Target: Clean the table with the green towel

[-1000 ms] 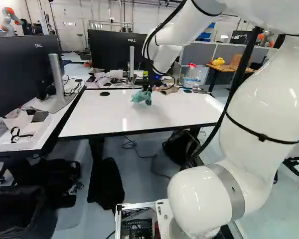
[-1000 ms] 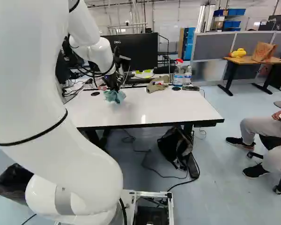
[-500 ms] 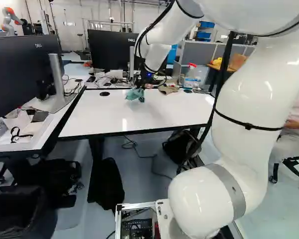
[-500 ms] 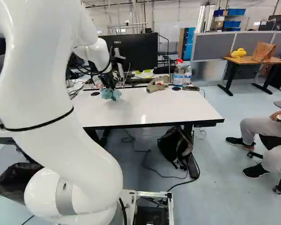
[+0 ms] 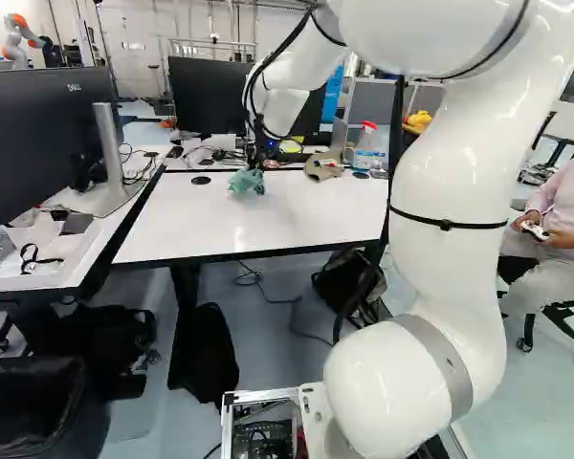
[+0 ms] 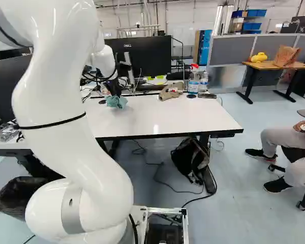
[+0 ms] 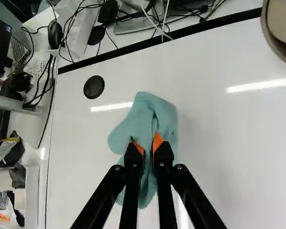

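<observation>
In the left base view my gripper (image 5: 257, 166) is over the far part of the white table (image 5: 239, 225), with the blue-green towel (image 5: 244, 181) at its tips. The wrist view shows the gripper (image 7: 148, 145) shut on the towel (image 7: 157, 114), whose folds are pinched between the orange pads and spread out ahead of and beneath the fingers. Cloth lies low over the white tabletop (image 7: 95, 157); whether it touches the surface I cannot tell.
A cap (image 6: 171, 91) and bottles (image 6: 193, 84) stand at the table's far edge. Monitors (image 5: 48, 143) and cables are on the desks to the left and behind. A backpack (image 6: 190, 160) is under the table. Another robot (image 5: 19, 40) stands far back.
My arm has swung leftward across the far part of the table, carrying the towel with it, away from the cap. The base has not moved.
</observation>
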